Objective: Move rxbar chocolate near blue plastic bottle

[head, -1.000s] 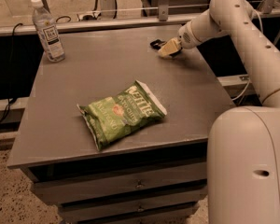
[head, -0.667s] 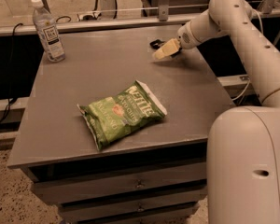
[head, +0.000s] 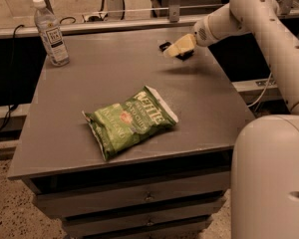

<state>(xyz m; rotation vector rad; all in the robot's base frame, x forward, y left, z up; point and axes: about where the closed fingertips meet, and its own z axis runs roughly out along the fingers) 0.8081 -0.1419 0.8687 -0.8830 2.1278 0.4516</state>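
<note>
The claw (head: 178, 48) is drifting slightly left of its spot a second ago, open and empty over the bar (head: 164, 46), just above the table (head: 224, 98). The bar's dark ends are poking out either side of the claw, its long axis running back-left to front-right, roughly level. The bottle (head: 51, 34) is standing well apart, left of the claw, the bag (head: 129, 121) lying nearer the camera. A fast arrival could topple the bottle.
</note>
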